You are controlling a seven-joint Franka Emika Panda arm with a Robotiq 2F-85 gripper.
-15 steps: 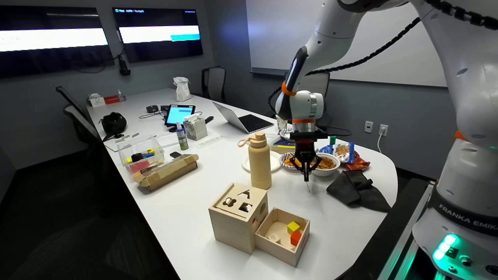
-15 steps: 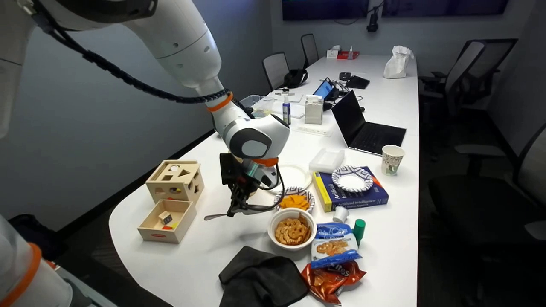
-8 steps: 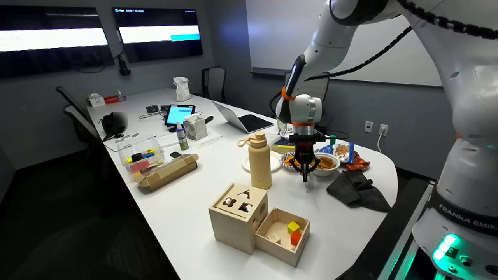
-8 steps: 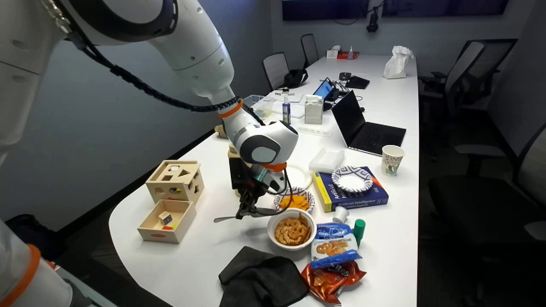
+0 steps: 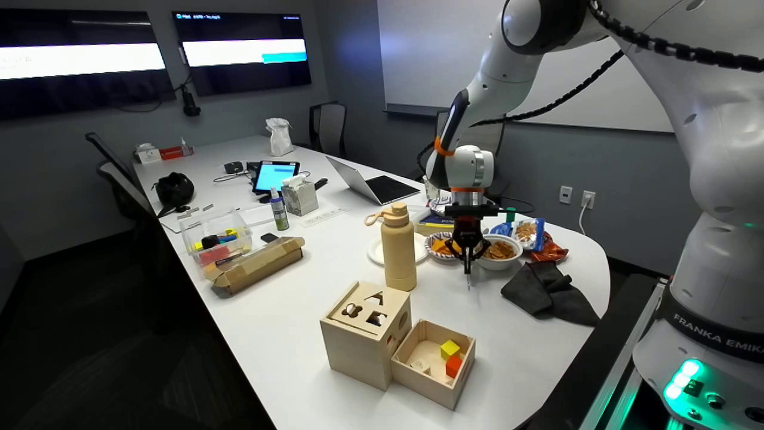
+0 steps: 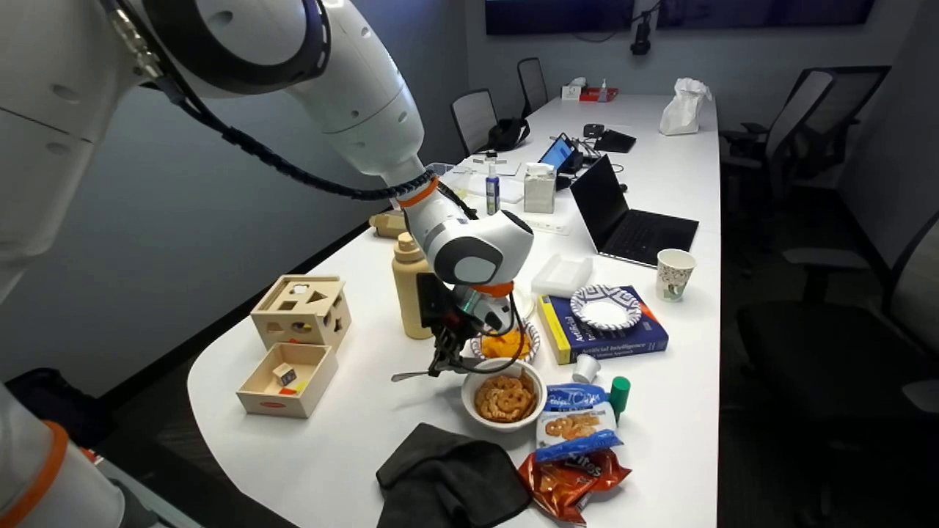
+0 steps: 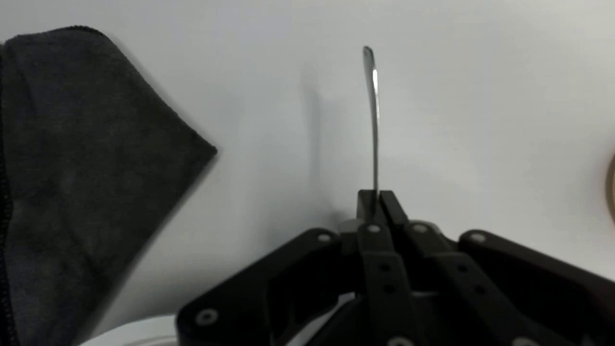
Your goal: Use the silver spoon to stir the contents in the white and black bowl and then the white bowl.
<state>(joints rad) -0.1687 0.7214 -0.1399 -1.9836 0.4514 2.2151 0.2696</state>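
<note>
Pincer (image 7: 378, 201), nearly closed, clamps the silver spoon (image 7: 375, 113).

"How many filled bowls (image 6: 504, 427)?"
"Two: the white bowl (image 5: 499, 265), the white and black bowl (image 6: 534, 345)."
"Silver spoons (image 7: 375, 105)?"
"One."
"Wooden boxes (image 5: 360, 353)?"
"Two."
"Dark cloths (image 6: 449, 477)?"
"One."
"Laptops (image 6: 645, 236)?"
"One."
"Wall screens (image 5: 242, 55)?"
"Two."

The robot's base (image 5: 704, 310) reads "FRANKA EMIKA"; the book (image 6: 609, 345), "Artificial Intelligence"; the red bag (image 6: 571, 484) shows "itos". Print on the blue bag (image 6: 576, 424) and a wall screen (image 5: 242, 57) is unclear.
</note>
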